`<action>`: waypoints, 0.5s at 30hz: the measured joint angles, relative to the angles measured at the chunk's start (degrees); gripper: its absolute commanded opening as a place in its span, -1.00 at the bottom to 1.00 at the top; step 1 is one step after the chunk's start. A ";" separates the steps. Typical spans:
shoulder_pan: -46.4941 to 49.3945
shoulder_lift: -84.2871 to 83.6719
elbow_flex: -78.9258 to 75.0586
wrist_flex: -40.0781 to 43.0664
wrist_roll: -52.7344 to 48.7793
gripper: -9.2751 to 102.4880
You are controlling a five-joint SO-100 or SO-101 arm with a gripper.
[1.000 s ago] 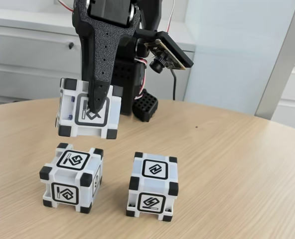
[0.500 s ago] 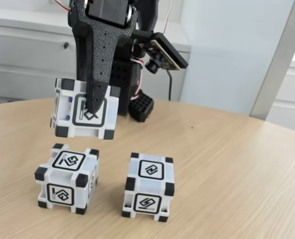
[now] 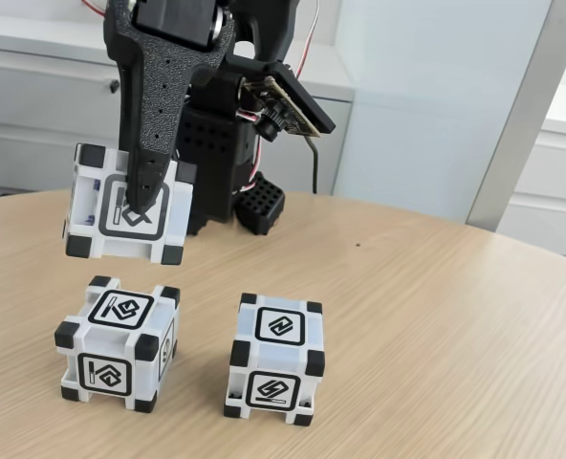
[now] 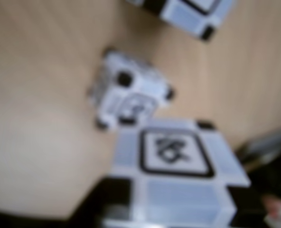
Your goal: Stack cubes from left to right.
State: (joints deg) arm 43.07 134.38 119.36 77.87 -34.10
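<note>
Three cubes, none stacked yet: one is in the air, two wait on the table.

One white cube (image 3: 125,206) with black corner blocks and a black-framed glyph hangs clamped between the fingers of the gripper (image 3: 141,196), tilted slightly, above and a little behind the left cube (image 3: 116,342) in the fixed view; the right cube (image 3: 275,359) stands just beside that one on the wooden table (image 3: 455,335). Lowering, releasing and a second stacking appear to remain. The wrist view is blurred, with the held cube (image 4: 176,171) large in its lower part.

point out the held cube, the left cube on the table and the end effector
held cube (image 3: 97,218), fixed view, front face left of the finger
left cube (image 3: 117,340), fixed view, upper front edge
end effector (image 3: 141,206), fixed view, finger tip region
</note>
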 measured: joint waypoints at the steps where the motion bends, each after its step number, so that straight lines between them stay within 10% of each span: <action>1: 0.00 0.00 0.00 0.00 0.18 -0.55; 15: 0.00 -9.23 -0.09 0.00 1.41 -0.54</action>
State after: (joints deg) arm 43.07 125.16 119.27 77.87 -32.70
